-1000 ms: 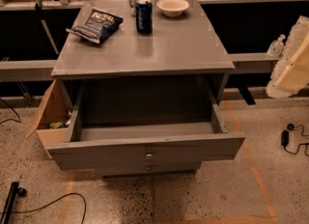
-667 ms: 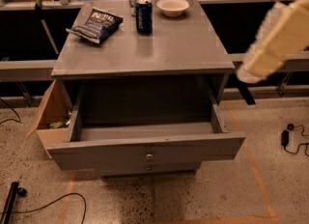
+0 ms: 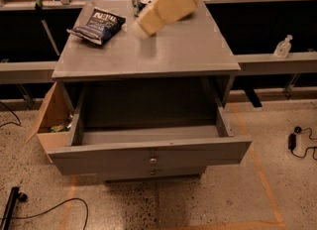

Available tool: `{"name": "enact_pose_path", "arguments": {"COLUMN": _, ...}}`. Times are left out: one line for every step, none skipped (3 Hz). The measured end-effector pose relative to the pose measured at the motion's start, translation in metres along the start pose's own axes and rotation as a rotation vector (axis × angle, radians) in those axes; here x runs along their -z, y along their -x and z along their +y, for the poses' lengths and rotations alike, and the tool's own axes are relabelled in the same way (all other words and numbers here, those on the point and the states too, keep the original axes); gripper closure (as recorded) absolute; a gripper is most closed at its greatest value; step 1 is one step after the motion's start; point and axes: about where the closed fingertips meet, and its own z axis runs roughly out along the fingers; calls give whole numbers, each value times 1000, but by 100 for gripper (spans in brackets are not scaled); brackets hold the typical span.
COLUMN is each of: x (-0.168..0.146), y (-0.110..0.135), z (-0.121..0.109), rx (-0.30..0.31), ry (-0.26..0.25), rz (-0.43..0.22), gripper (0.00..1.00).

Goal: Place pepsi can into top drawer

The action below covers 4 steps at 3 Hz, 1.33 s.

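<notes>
Hovering over grey counter (image 3: 188, 45), cream hand (image 3: 140, 28) partly masks dark navy pepsi can (image 3: 143, 3); grip cannot be told; wide grey top drawer (image 3: 148, 148) open.

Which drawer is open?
The top drawer, pulled out; the lower drawer beneath is shut. The gripper is above the cabinet top.
</notes>
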Motion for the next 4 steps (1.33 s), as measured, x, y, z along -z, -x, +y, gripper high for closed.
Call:
{"name": "enact_pose_path", "arguments": {"x": -57, "y": 28, "z": -16, "rx": -135, "ry": 14, "rz": -139, "gripper": 0}}
{"name": "enact_pose_path", "arguments": {"x": -64, "y": 45, "z": -36, "rx": -167, "ry": -41, "rz": -222, "gripper": 0}}
{"name": "enact_pose_path", "arguments": {"x": -63, "y": 46, "z": -36, "rx": -165, "ry": -43, "rz": -224, "gripper": 0}}
{"name": "enact_pose_path", "arguments": {"x": -72, "y": 9, "z": -46, "rx": -198, "ry": -87, "rz": -221, "gripper": 0}}
